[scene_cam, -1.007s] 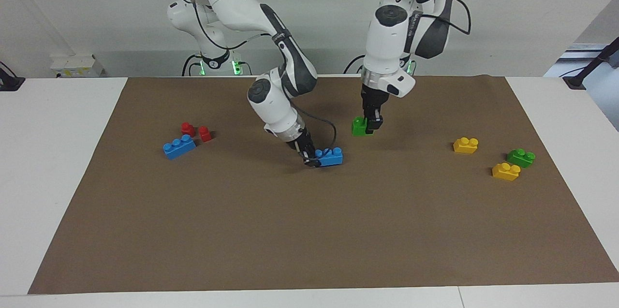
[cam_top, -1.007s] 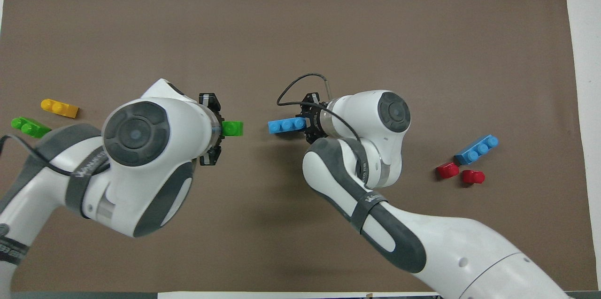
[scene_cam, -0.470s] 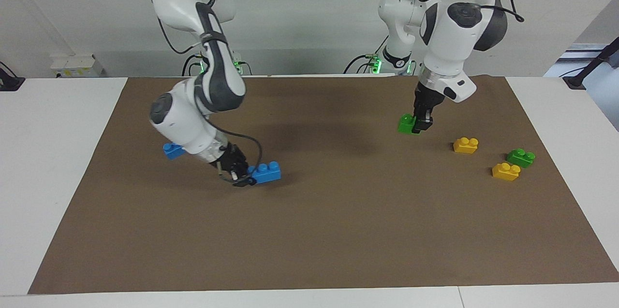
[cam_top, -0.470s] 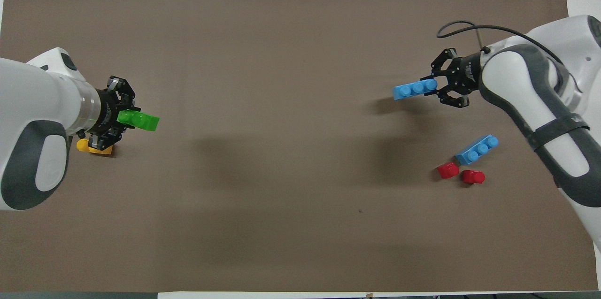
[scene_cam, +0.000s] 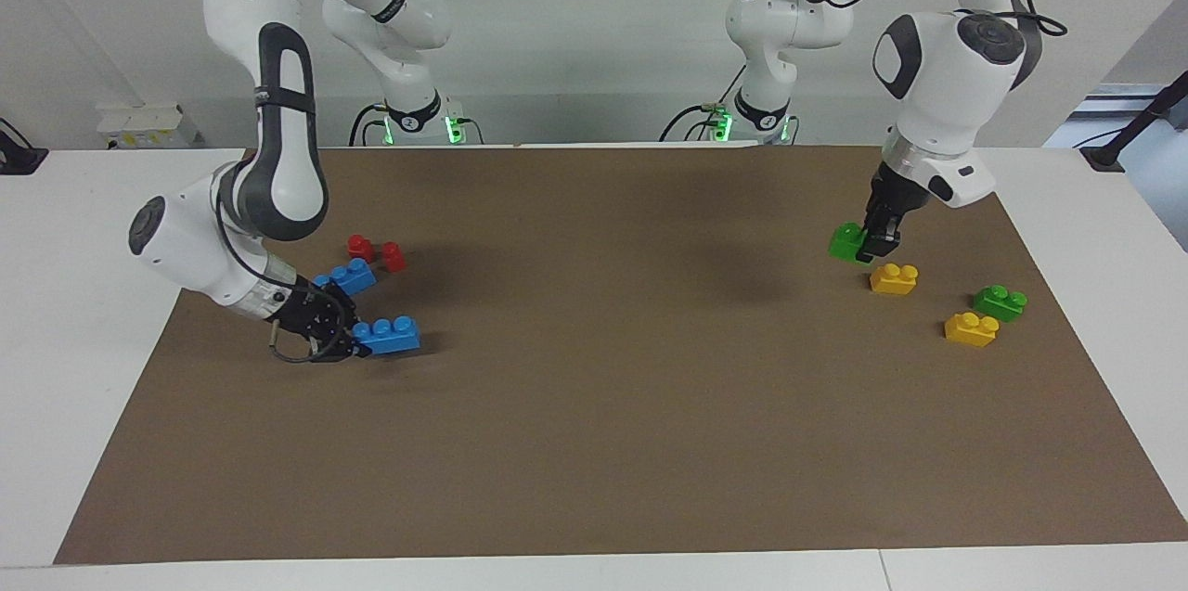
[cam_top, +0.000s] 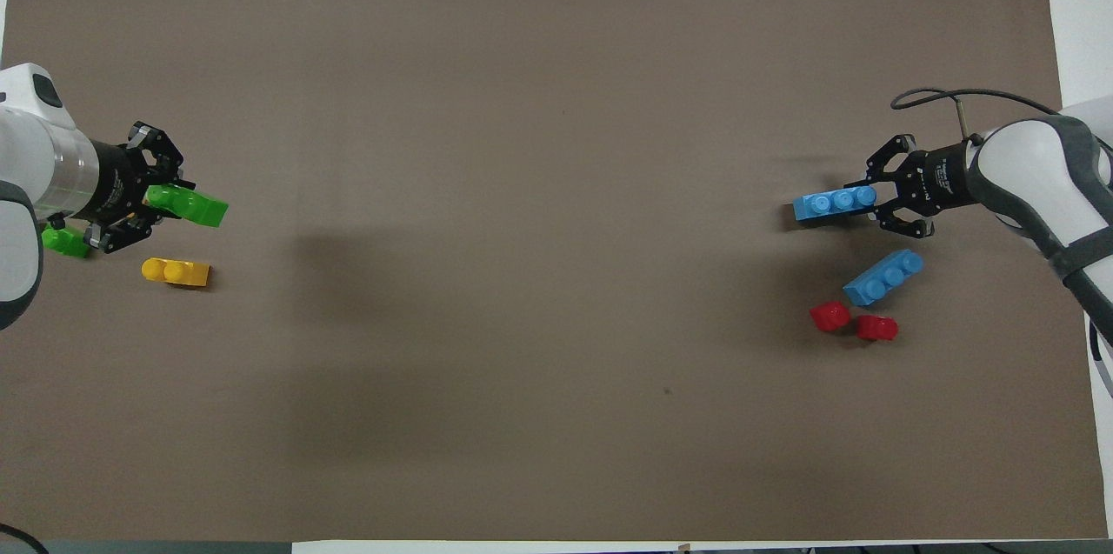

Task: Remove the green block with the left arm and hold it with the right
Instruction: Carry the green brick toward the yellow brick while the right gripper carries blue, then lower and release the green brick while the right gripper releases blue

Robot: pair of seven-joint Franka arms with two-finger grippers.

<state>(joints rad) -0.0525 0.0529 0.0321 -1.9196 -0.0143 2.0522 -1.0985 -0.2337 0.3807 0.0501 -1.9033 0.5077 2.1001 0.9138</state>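
Brown mat (scene_cam: 594, 443) on table, left gripper (scene_cam: 876, 243) pinching green block (scene_cam: 845, 240) in air over yellow brick (scene_cam: 894, 278), right gripper (scene_cam: 345, 331) clamped on blue brick (scene_cam: 388, 335) near red pieces (scene_cam: 376, 251)

Small bright green block (scene_cam: 845, 241) (cam_top: 193, 207), two studs, tilted, clamped at one end in left hand (scene_cam: 876, 246) (cam_top: 149, 208), raised over brown mat at middle right of facing view.

Both arms have glossy white shells with dark grey joint panels, black cables looped outside, and green lights at their bases.
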